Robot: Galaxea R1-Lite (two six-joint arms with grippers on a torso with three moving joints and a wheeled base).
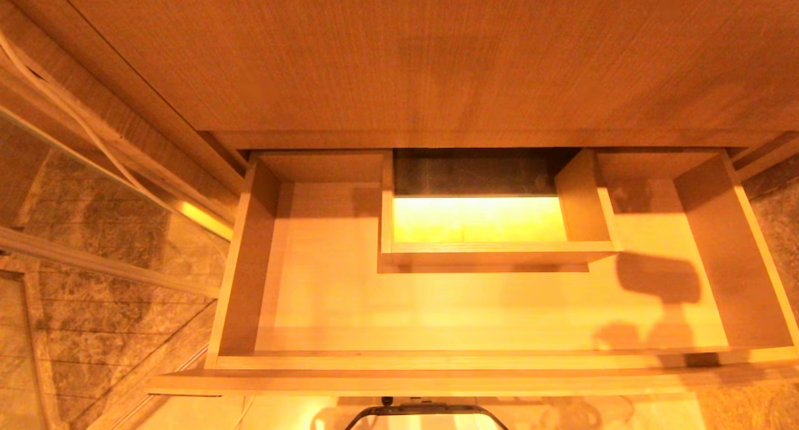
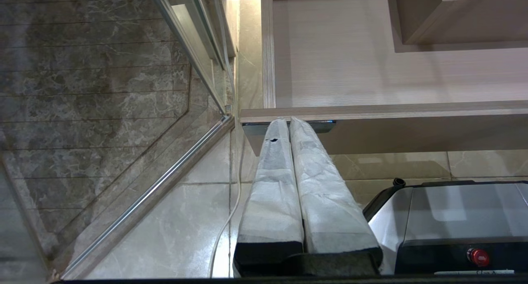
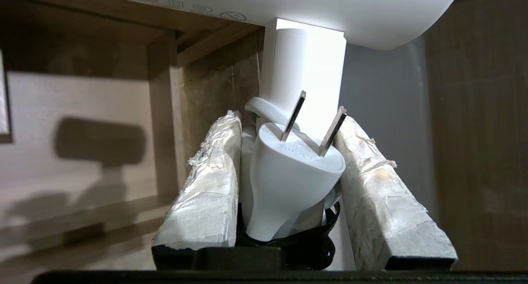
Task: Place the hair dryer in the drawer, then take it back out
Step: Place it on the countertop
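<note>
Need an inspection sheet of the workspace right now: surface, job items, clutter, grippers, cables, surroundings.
Surface: wooden countertop, nothing on it.
Job's things: drawer pulled open, nothing lying inside, only a shadow at its right; hair dryer held by its handle, plug between the fingers.
Clutter: nothing seen.
Grippers: right gripper shut on the hair dryer; left gripper shut, parked below the drawer front.
Cables: white cord on the floor.
Surroundings: marble tile wall, glass panel.
</note>
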